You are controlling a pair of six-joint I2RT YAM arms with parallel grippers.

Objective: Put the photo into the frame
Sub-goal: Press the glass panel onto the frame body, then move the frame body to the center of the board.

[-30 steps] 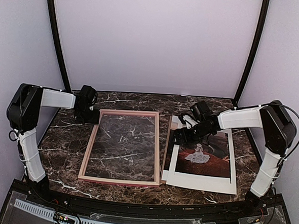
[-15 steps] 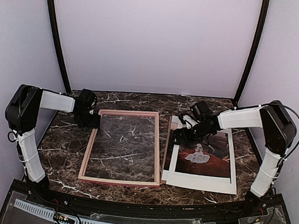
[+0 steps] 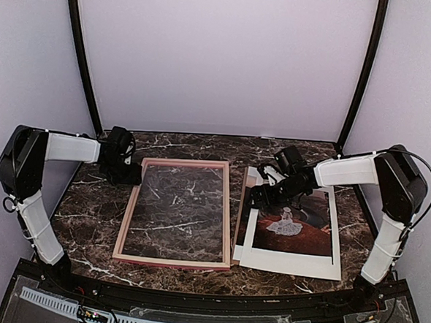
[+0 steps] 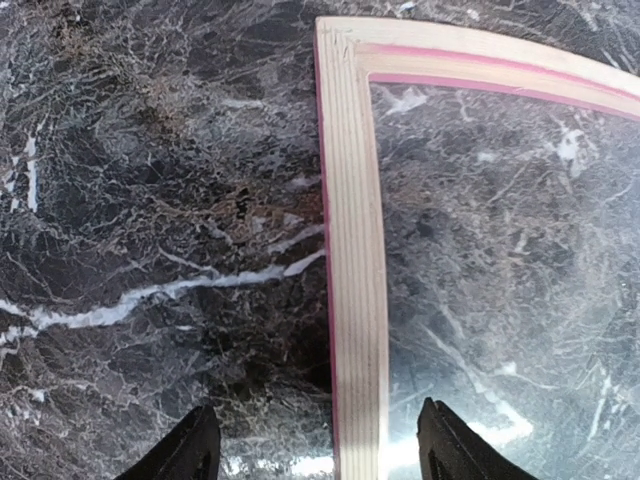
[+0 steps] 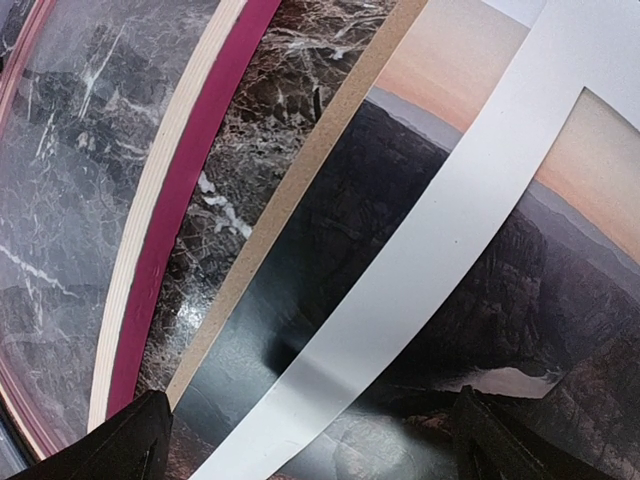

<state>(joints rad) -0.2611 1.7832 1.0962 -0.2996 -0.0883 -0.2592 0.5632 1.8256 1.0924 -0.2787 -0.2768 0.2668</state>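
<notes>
Seen from above, the pink frame lies flat on the marble surface, long axis running near to far. The photo lies just right of it, not yet inside, sandwiched between a white mat and a hardboard backing and aligned the same way. The left gripper sits at the frame's far-left corner, probably to steady it. The right gripper is over the stack's far-left corner. The left wrist view shows spread, empty fingers straddling the frame's rail. The right wrist view shows parted fingers holding nothing, above the mat's strip and the photo's dark ground, likely to separate them.
</notes>
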